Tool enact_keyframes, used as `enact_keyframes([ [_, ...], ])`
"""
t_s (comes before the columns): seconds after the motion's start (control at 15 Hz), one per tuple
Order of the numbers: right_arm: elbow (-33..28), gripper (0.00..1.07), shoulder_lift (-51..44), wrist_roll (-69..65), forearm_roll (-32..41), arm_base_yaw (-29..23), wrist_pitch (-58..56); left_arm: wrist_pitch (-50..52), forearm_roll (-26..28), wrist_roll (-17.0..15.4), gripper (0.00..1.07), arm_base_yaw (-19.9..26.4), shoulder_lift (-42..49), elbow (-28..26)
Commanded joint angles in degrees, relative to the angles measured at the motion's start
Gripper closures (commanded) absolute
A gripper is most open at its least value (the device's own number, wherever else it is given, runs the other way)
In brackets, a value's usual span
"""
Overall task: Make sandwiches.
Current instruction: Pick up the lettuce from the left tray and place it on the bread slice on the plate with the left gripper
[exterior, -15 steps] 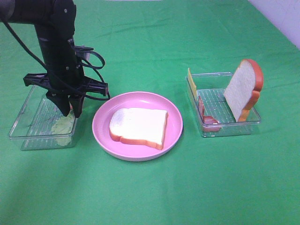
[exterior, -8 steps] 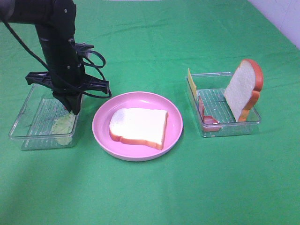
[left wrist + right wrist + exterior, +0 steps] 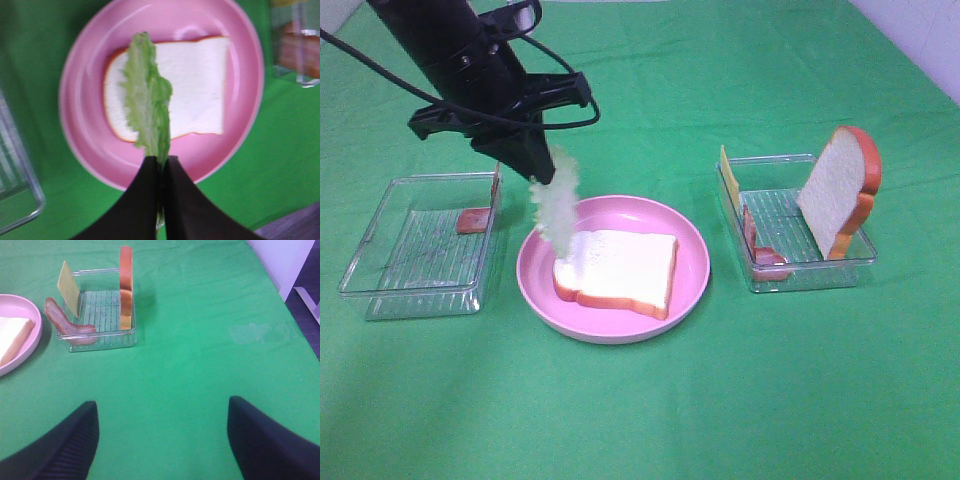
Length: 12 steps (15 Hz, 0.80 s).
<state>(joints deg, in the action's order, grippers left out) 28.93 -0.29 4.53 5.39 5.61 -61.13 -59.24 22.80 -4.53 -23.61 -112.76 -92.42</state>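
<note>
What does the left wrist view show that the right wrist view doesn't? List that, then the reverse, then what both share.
Only left wrist: the lettuce leaf pinched in the shut left end effector, and a corner of the left tray. Only right wrist: the open right end effector, and clearly what the right tray holds: cheese slice, bacon strip, upright bread slice. Both: the pink plate, the flat bread slice on it, the green cloth, and the right tray, a blur in the left wrist view.

Two bread slices [image 3: 615, 268], two trays [image 3: 410, 298], one lettuce leaf [image 3: 556, 200], one plate [image 3: 695, 268].
</note>
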Motion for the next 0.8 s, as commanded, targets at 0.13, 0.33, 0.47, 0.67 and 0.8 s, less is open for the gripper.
enact_keyframes([
  [0.13, 0.11, 0.38, -0.52, 0.23, -0.17, 0.23, 0.52, 4.01, 15.24, 10.14, 1.07, -0.57, -0.40, -0.06],
  [0.33, 0.11, 0.38, -0.52, 0.23, -0.17, 0.23, 0.52, 8.94, 22.98, 16.67, 1.07, -4.30, -2.41, -0.06],
  [0.47, 0.11, 0.38, -0.52, 0.23, -0.17, 0.23, 0.52, 9.80, 22.40, 16.84, 1.07, -6.53, -4.35, -0.06],
  [0.67, 0.11, 0.38, -0.52, 0.23, -0.17, 0.23, 0.52, 10.66, 16.27, 16.84, 1.07, -6.59, -6.36, -0.06],
  [0.8, 0.11, 0.38, -0.52, 0.23, -0.17, 0.23, 0.52, 10.43, 12.78, 15.99, 1.07, -6.59, -7.22, -0.06],
])
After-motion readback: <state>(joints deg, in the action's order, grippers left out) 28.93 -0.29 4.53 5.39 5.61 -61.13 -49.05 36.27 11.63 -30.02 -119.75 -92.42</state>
